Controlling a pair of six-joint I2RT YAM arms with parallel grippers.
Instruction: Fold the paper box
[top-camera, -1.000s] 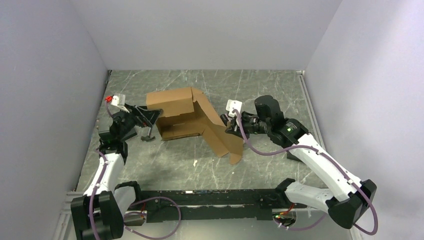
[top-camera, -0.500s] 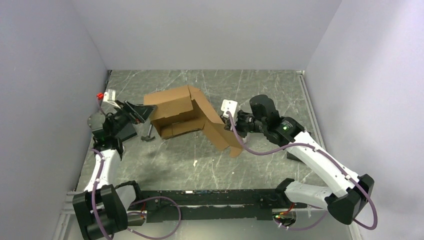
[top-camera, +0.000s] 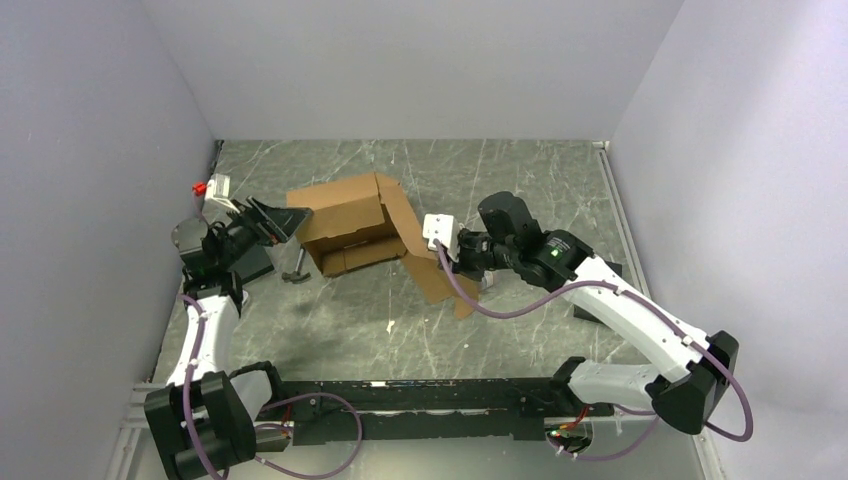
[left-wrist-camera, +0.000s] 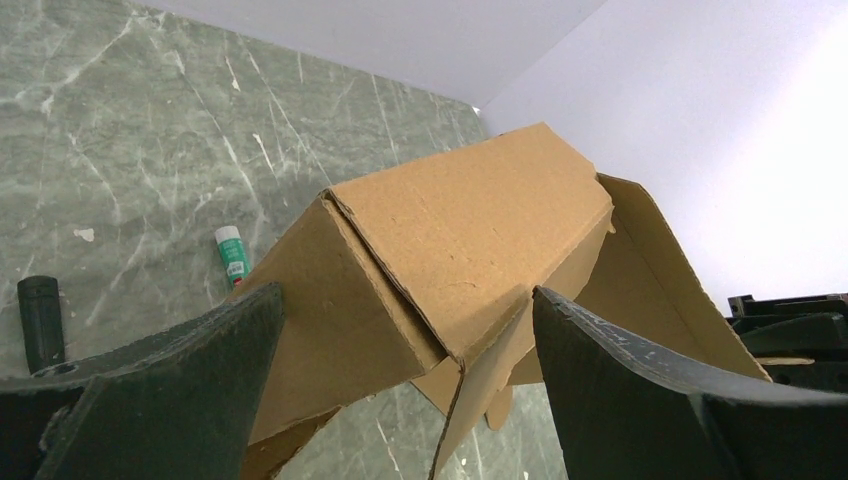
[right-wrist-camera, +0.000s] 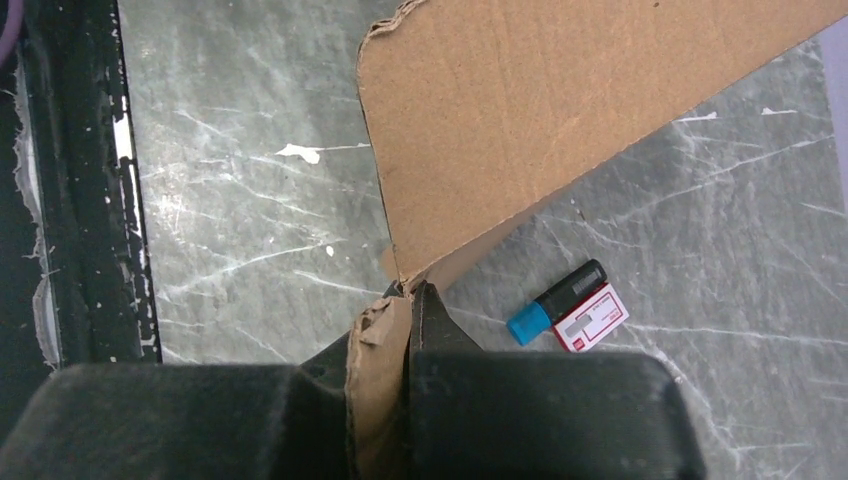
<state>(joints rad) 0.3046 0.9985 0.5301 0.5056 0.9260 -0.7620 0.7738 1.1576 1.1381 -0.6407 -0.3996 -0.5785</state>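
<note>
The paper box (top-camera: 352, 222) sits half-folded on the grey marbled tabletop (top-camera: 520, 175), between the two arms and nearer the left one. One long flap slopes down from it to the right. From above, the left pincer (top-camera: 283, 218) is raised at the box's left end. Its wrist view shows more: both fingers (left-wrist-camera: 180, 380) are spread wide, one on each side of a folded corner of the box. Whether either finger touches the cardboard is hard to tell from that angle. The same view also shows a small white tube with a green band (left-wrist-camera: 231, 254) lying on the tabletop just past the box, and a black cylinder (left-wrist-camera: 40, 312) at the left edge. From above, the right pincer (top-camera: 457, 262) meets the lower end of the long flap, but the grip itself is hidden by the wrist. The right wrist view settles it: the pincer is clamped shut on the flap's torn edge, and the cardboard fans up and away from it. Only that view shows a black marker with a blue end (right-wrist-camera: 557, 300) beside a small red-and-white card (right-wrist-camera: 592, 318), on the tabletop just beyond the flap.
</note>
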